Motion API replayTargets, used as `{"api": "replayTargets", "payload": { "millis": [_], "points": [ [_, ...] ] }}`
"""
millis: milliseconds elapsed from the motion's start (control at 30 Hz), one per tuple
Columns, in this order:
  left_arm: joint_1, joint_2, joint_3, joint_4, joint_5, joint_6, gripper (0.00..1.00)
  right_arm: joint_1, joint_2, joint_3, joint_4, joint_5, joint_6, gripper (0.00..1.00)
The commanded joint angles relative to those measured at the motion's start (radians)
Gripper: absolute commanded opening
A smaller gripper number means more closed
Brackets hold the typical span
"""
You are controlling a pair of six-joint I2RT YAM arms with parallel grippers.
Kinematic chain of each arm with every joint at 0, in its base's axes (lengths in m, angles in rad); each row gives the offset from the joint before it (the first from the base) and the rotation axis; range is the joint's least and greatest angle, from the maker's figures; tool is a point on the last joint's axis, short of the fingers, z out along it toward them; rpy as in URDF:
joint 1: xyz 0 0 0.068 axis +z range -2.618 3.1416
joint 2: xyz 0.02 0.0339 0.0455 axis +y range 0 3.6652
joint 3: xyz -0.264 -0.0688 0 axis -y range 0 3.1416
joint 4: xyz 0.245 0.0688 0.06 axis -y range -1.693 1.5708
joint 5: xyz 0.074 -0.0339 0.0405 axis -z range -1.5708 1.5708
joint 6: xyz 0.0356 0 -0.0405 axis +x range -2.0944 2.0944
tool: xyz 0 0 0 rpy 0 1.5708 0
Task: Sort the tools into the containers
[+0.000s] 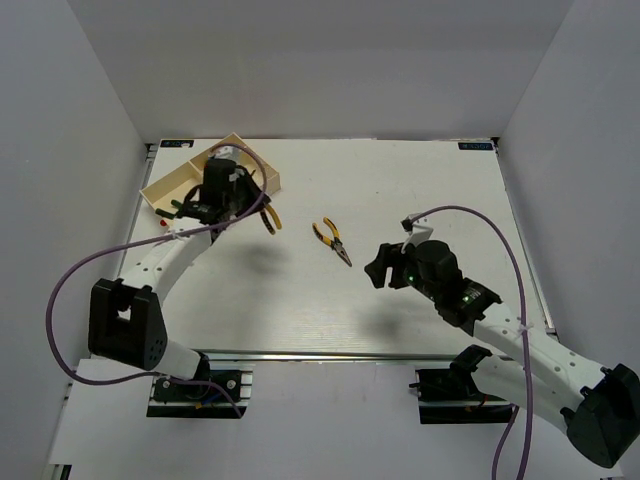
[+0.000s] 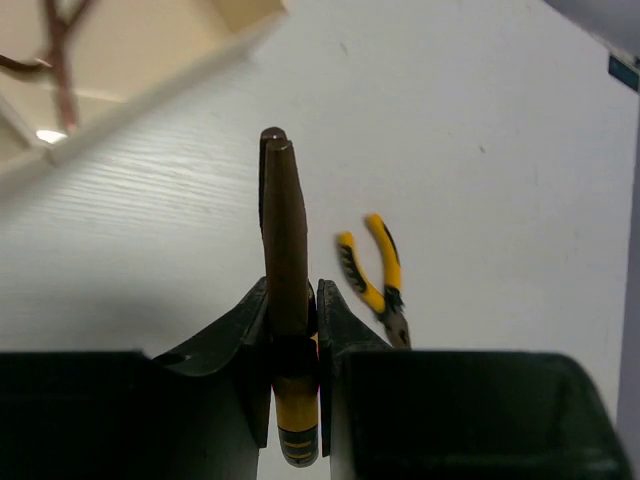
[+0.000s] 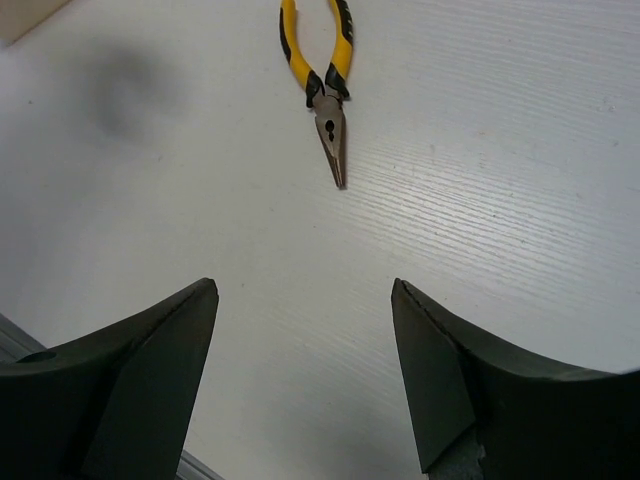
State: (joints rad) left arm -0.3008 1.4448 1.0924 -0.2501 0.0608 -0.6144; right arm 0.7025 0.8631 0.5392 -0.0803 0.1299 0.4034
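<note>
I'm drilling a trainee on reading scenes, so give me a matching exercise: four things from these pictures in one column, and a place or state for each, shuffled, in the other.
Things
1. left end effector
2. right end effector
3. loose pliers
4. tray

Places and states
A. lying on the table, touched by nothing
B. open and empty
C. at the far left of the table
D. shut on a second pair of pliers

Pairs: 1-D, 2-B, 3-A, 4-C
</note>
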Motion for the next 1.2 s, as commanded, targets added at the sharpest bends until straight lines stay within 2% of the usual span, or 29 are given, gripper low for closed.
{"api": "replayTargets", "payload": {
  "millis": [0, 233, 600, 700, 800, 833, 867, 1000, 1033, 1067, 1167],
  "points": [
    [0.106, -0.006, 0.099, -0.029, 0.022, 0.068, 0.00, 0.002, -0.021, -0.018, 0.005, 0.043, -0.028, 0.76],
    [0.322, 0.112, 0.257, -0.074, 0.048, 0.119, 0.00, 0.002, -0.016, -0.039, 0.020, 0.074, -0.048, 0.78],
    [0.462, 0.350, 0.386, -0.035, 0.076, 0.125, 0.00, -0.005, 0.034, -0.054, 0.057, 0.129, -0.103, 0.79],
    [0.471, 0.394, 0.393, -0.032, 0.076, 0.119, 0.16, -0.001, 0.069, -0.056, 0.068, 0.143, -0.109, 0.80],
    [0.482, 0.402, 0.379, -0.015, 0.085, 0.113, 0.22, -0.001, 0.100, -0.048, 0.102, 0.140, -0.113, 0.80],
    [0.482, 0.399, 0.364, -0.009, 0.074, 0.113, 0.37, -0.006, 0.109, -0.044, 0.106, 0.140, -0.117, 0.80],
    [0.491, 0.396, 0.354, -0.006, 0.067, 0.113, 0.46, 0.000, 0.119, -0.036, 0.115, 0.140, -0.120, 0.80],
    [0.500, 0.393, 0.331, -0.001, 0.083, 0.116, 0.59, -0.001, 0.166, -0.015, 0.131, 0.128, -0.118, 0.80],
    [0.500, 0.387, 0.327, 0.002, 0.082, 0.116, 0.64, -0.003, 0.174, -0.010, 0.134, 0.126, -0.120, 0.80],
    [0.500, 0.379, 0.310, 0.006, 0.083, 0.116, 0.75, -0.001, 0.178, -0.007, 0.134, 0.123, -0.121, 0.80],
    [0.500, 0.344, 0.281, 0.025, 0.086, 0.114, 0.87, 0.002, 0.200, 0.008, 0.137, 0.123, -0.135, 0.80]
  ]
}}
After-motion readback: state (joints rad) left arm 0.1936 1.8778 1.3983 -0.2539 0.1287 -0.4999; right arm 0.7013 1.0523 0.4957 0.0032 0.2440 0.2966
